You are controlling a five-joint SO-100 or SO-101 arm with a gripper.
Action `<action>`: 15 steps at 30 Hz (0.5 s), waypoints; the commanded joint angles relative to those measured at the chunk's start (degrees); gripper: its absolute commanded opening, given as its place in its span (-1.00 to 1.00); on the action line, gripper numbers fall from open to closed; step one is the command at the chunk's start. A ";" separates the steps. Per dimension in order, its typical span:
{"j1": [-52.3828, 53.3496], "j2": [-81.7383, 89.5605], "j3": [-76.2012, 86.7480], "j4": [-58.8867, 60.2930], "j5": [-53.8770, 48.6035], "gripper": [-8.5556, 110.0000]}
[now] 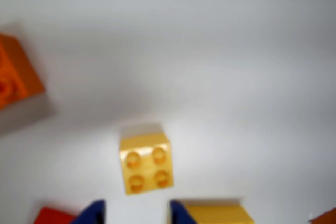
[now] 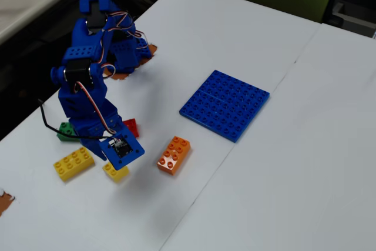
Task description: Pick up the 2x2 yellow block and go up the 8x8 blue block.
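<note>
Claw tips (image 1: 137, 214) poke in at the bottom of our wrist view, two blue prongs spread wider than the 2x2 yellow block (image 1: 145, 162), gripping nothing. That block sits on the table just above the gap between them, studs up, not touching either prong. In the fixed view we see it (image 2: 116, 171) peeking out under the arm's (image 2: 88, 95) camera plate, on the white table (image 2: 194, 27).

Tight quarters around us: the long yellow brick (image 2: 73, 162) lies just to the left in the fixed view, the red brick (image 2: 131, 127) close behind, a green one (image 2: 66, 131) tucked behind the arm. The orange brick (image 2: 174, 154) sits near on the right, apart from our block; in the wrist view it (image 1: 16, 74) shows at the left edge.

Further right, the blue plate (image 2: 225, 104) lies flat, well apart from the bricks, with bare table between it and the orange brick. A seam (image 2: 258, 110) in the table runs just past the plate's right edge. Plenty of open white surface in front of us, toward the near edge.
</note>
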 commanded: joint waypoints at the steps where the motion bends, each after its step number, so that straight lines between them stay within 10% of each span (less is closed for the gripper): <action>1: 0.53 -0.09 -2.81 -2.29 -0.62 -0.58; 15: 1.58 -5.89 -3.25 -4.31 -2.81 -0.52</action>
